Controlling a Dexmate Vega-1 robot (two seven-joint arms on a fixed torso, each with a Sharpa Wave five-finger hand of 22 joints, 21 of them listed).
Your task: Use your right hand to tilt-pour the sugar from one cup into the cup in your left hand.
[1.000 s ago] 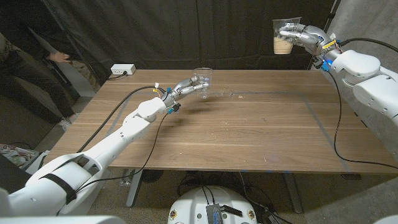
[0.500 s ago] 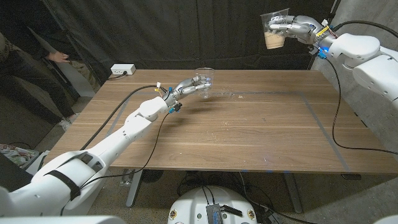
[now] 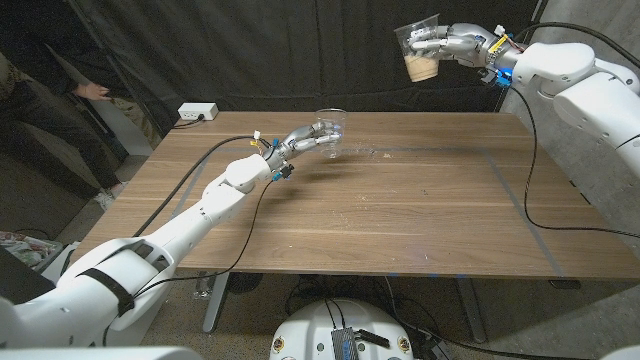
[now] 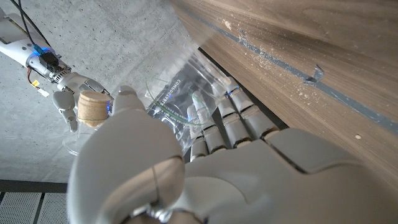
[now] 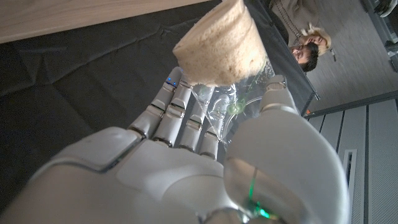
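My right hand (image 3: 447,41) holds a clear plastic cup of brown sugar (image 3: 419,53) high above the table's far right side, tipped somewhat to the left. The right wrist view has the sugar cup (image 5: 219,53) wrapped in my right hand (image 5: 186,168). My left hand (image 3: 305,137) grips an empty clear cup (image 3: 330,131) just above the table's far middle, mouth up. That empty cup (image 4: 180,102) lies in the fingers of my left hand (image 4: 186,162) in the left wrist view, with the sugar cup (image 4: 92,107) and my right hand (image 4: 68,93) beyond it. The two cups are well apart.
A wooden table (image 3: 400,210) carries a taped rectangle outline (image 3: 505,185) across most of its width and a few spilled grains (image 3: 375,152) near the left cup. A white power strip (image 3: 196,112) sits at the far left corner. A person (image 3: 60,100) stands at the left edge.
My right hand has carried the sugar cup leftwards and slightly higher, closer to the left cup. The left hand and its cup have stayed put.
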